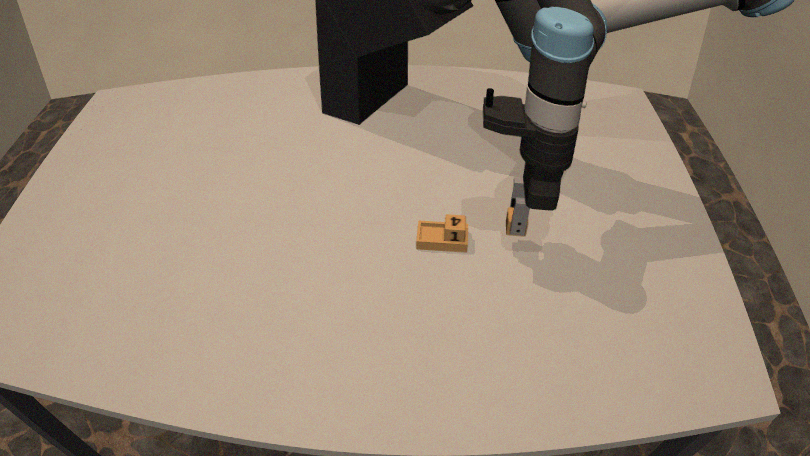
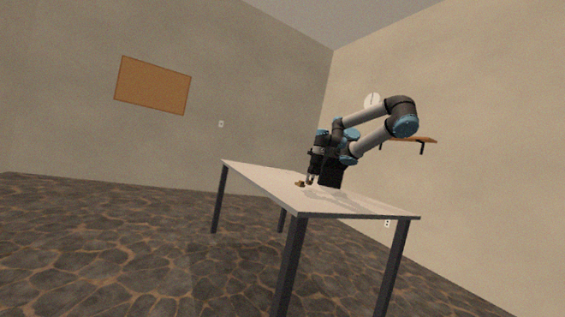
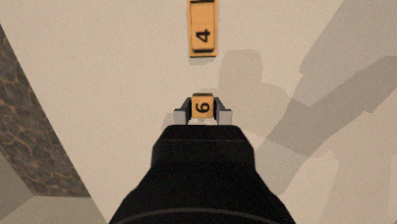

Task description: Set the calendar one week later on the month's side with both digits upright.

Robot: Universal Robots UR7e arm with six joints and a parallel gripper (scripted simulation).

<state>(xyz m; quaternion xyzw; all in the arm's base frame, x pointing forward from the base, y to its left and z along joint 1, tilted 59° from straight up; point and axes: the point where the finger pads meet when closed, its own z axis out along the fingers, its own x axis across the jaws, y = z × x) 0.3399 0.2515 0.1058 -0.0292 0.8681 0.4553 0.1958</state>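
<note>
An orange tray (image 1: 442, 236) lies flat on the table. One cube (image 1: 455, 227) stands in its right end, with a 4 on top and a 1 on the front face; the tray's left half holds nothing. My gripper (image 1: 516, 222) hangs just right of the tray, pointing down. It is shut on the second cube (image 1: 510, 220) and holds it a little above the table. In the wrist view this cube (image 3: 202, 106) sits between the two grey fingers with a 6 on top. The tray lies straight ahead, its cube's 4 facing up.
The black robot pedestal (image 1: 362, 56) stands at the back of the table. The table's right edge (image 1: 736, 226) is some way off to the right of the gripper. In the exterior view the arm and the tray (image 2: 300, 185) look very small.
</note>
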